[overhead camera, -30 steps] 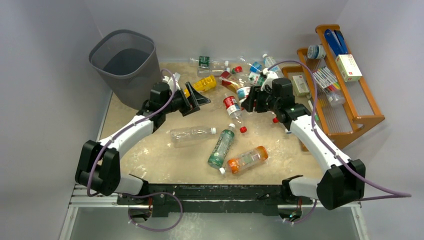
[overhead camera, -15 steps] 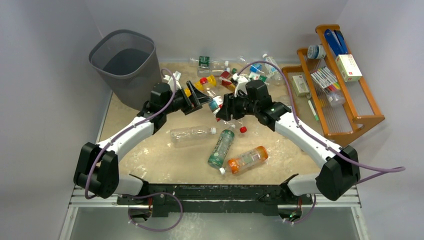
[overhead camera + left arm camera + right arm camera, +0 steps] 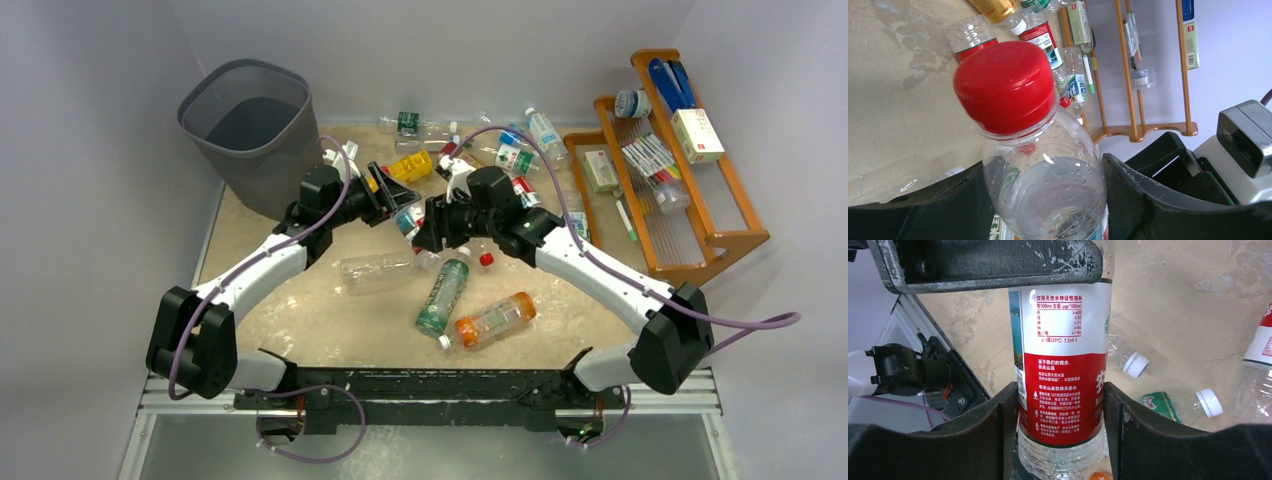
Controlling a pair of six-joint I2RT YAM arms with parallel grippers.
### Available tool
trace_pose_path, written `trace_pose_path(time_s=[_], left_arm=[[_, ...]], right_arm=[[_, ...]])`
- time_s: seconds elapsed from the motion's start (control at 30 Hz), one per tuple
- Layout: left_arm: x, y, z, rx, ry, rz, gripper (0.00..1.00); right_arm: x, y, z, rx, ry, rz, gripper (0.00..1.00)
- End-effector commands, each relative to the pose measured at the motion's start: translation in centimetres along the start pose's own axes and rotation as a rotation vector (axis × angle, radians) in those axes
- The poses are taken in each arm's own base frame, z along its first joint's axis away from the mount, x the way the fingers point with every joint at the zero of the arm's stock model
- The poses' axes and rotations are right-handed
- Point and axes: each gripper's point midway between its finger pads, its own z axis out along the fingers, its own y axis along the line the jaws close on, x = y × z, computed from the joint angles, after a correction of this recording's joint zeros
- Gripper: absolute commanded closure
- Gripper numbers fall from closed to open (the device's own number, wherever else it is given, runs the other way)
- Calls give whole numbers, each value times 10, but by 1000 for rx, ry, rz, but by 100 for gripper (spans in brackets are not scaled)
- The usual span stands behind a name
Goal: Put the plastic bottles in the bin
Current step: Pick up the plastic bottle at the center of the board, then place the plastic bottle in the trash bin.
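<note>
Red-capped clear bottle shared between both grippers, over the middle of the sandy tabletop.
Right gripper clamped on the red part of the label, toward the base. Left gripper: fingers flank the shoulder just under the cap, close on both sides; whether they press or only bracket it, cannot tell. Bottle is right of the bin, apart from it. Other bottles lie loose on the tabletop.
</note>
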Motion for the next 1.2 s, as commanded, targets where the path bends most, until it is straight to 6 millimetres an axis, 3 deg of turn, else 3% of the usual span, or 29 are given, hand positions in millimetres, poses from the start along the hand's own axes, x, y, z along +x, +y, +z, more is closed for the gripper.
trace_pose_path(time_s=[0.0, 0.1, 0.2, 0.3, 0.4, 0.43, 0.57, 0.67, 0.8, 1.03, 1.17], left_arm=[[-9, -15, -1, 29, -26, 29, 36], [-10, -15, -1, 23, -24, 34, 49], [-12, -15, 0, 13, -21, 40, 52], [-18, -15, 0, -20, -25, 63, 53], [-31, -18, -1, -48, -36, 102, 53], [-37, -20, -1, -51, -39, 113, 53], [-69, -23, -6, -72, -75, 134, 53], [-105, -25, -18, -88, -135, 146, 53], [-164, -28, -39, -132, -232, 172, 53], [-274, -32, -93, -174, -467, 165, 51], [-324, -42, -132, -86, -619, 104, 51]], right_arm=[[-34, 13, -3, -18, -99, -19, 58], [-36, 12, -3, -5, -104, -19, 58], [-36, 9, -2, 7, -103, -18, 54], [-37, 8, -6, 22, -103, -15, 35], [-41, 5, -16, 59, -121, -15, 5], [-42, 3, -21, 75, -127, -14, 1], [-39, 0, -42, 123, -134, -1, 0], [-39, -13, -61, 214, -160, 25, 0], [-33, -29, -70, 304, -164, 23, 0], [-17, -45, -55, 342, -124, 53, 0], [-10, -53, -45, 355, -102, 64, 0]])
